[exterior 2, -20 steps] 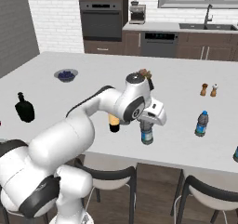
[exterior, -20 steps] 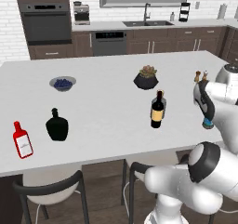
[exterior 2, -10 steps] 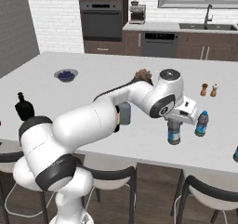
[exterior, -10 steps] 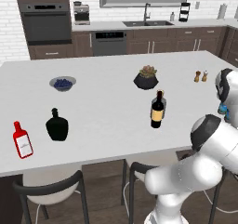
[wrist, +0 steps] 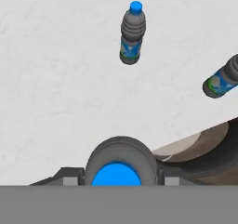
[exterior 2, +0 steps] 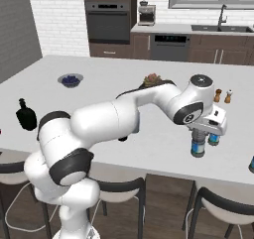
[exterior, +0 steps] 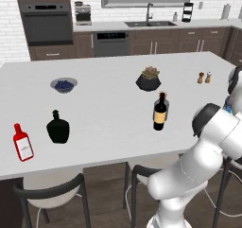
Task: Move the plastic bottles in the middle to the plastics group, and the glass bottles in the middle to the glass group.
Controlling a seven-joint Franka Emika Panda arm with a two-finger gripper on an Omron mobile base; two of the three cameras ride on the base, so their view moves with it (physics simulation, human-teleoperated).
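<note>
Right — end effector pinched the small clear plastic water bottle w/ blue cap over the white bench edge, near another water bottle — lower upright, then release.

Clear water bottle, blue cap; white marbled counter.
</note>
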